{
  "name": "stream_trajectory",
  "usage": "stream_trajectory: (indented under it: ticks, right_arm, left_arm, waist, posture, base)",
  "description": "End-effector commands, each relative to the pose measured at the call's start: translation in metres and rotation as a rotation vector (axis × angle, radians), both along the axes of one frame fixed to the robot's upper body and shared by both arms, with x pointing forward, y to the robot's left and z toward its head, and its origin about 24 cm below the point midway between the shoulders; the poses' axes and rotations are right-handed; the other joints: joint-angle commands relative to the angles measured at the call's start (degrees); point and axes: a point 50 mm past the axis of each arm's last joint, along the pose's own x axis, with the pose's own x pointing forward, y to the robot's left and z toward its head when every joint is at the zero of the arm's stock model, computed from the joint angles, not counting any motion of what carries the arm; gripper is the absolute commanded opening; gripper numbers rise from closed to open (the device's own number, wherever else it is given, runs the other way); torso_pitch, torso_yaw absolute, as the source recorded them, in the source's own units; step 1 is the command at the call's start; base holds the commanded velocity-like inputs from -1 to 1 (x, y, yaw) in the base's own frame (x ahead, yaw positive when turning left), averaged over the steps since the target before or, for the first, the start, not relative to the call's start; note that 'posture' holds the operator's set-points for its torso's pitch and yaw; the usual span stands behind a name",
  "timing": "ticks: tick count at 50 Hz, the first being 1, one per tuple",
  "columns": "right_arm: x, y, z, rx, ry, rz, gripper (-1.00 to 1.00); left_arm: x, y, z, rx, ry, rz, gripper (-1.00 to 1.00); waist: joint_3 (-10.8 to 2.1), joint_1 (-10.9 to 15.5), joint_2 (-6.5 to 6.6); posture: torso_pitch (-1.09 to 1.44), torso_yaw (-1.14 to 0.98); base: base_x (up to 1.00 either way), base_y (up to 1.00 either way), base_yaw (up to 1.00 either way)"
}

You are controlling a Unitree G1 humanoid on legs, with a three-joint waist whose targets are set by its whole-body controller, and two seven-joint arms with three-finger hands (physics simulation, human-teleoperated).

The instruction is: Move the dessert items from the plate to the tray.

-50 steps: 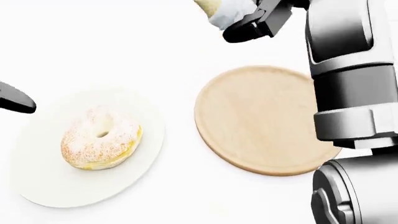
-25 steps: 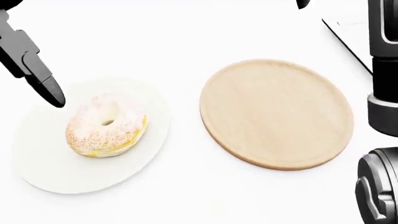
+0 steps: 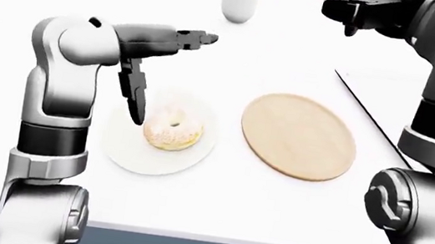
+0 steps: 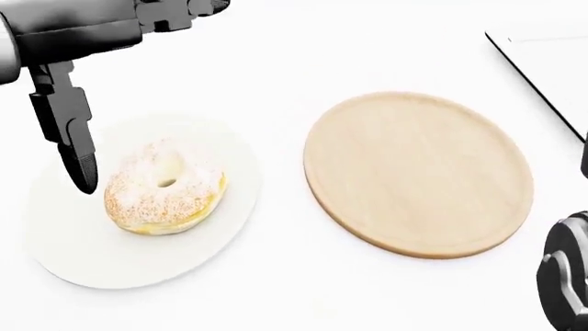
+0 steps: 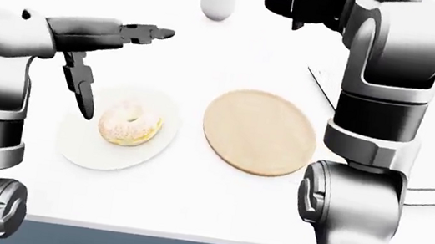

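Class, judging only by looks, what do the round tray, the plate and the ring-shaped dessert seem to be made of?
The round tan tray looks like matte wood, with faint grain. The round white plate looks like smooth ceramic, possibly plastic. The ring doughnut looks like baked dough, dusted with white sugar and showing a yellow seam.

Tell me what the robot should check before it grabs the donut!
1. Donut lying on the white plate: ok.
2. Wooden tray bare and ready: ok.
3. Left robot hand open: ok.
4. One finger hangs beside the donut, fingers not yet around it: not ok.
5. Right robot hand empty: cannot tell, something pale shows at it near the view's top.
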Motion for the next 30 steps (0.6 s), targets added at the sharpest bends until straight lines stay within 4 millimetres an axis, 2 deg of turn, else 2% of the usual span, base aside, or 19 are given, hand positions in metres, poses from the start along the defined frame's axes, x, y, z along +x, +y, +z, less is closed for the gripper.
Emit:
stream_trajectory:
  ticks: [1, 10, 18, 30]
  right_arm:
    - [-0.008, 0.005, 0.022, -0.034, -0.099, 0.028, -1.0]
    - [-0.007, 0.004, 0.019, -0.029, -0.101, 0.012, -1.0]
    - [-0.007, 0.004, 0.016, -0.029, -0.096, 0.005, -1.0]
    - [-0.006, 0.003, 0.013, -0.037, -0.091, 0.003, -1.0]
  left_arm:
    - [-0.006, 0.002, 0.019, -0.02, -0.09, 0.014, 1.0]
    - [-0.014, 0.003, -0.001, 0.016, -0.031, 0.006, 1.0]
    - [-0.024, 0.0, -0.01, 0.047, -0.01, -0.007, 1.0]
    - [-0.023, -0.001, -0.014, 0.048, -0.011, 0.006, 1.0]
  waist:
    - [-2.06, 0.14, 0.01]
    - [-1.92, 0.11, -0.14]
    - [-1.86, 0.34, -0.24]
    - [-1.94, 0.58, -0.35]
  posture:
    - [0.0, 0.0]
    - [0.0, 0.0]
    - [0.0, 0.0]
    - [0.0, 0.0]
  base:
    - [0.0, 0.0, 0.0]
    - [0.0, 0.0, 0.0]
    - [0.0, 0.0, 0.0]
    - [0.0, 0.0, 0.0]
